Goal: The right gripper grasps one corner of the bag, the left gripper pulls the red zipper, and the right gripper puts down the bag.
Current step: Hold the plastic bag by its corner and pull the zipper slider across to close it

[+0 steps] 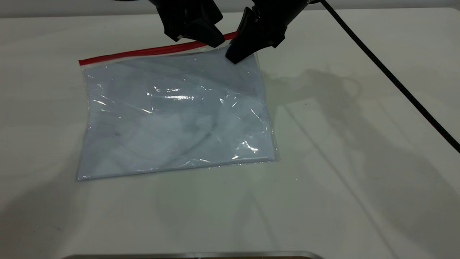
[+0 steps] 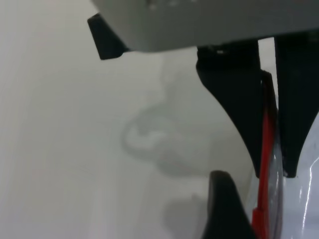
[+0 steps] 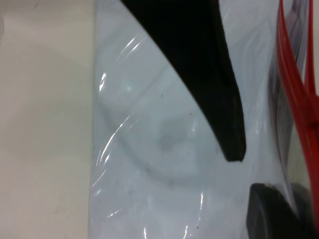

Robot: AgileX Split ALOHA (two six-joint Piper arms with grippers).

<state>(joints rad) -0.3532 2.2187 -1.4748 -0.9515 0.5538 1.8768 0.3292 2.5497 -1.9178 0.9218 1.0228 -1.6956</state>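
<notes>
We see the bag, a clear rectangular plastic pouch with pale paper showing through, lying flat on the white table, and we take it as our landmark. The red zipper, a thin red plastic strip, runs along the bag's far long edge. Both arms crowd the end of that strip at the bag's far corner on the right arm's side.

The right gripper, a black claw with tapered fingers and a braided black cable trailing away, is down on that corner. Its wrist view shows one finger over the clear plastic just beside the red strip, which splits into two lips there, so we judge it clenched on the bag's corner.

The left gripper, a blocky black claw, sits just beside it over the strip. In its own view the fingers flank the red strip closely; we judge it still closing on the zipper, though the slider tab itself is hidden.

The coming pull turns on the zipper's long axis: it stretches away from the left gripper toward the bag's other far corner, so the pull should follow that line while the right gripper anchors the corner
</notes>
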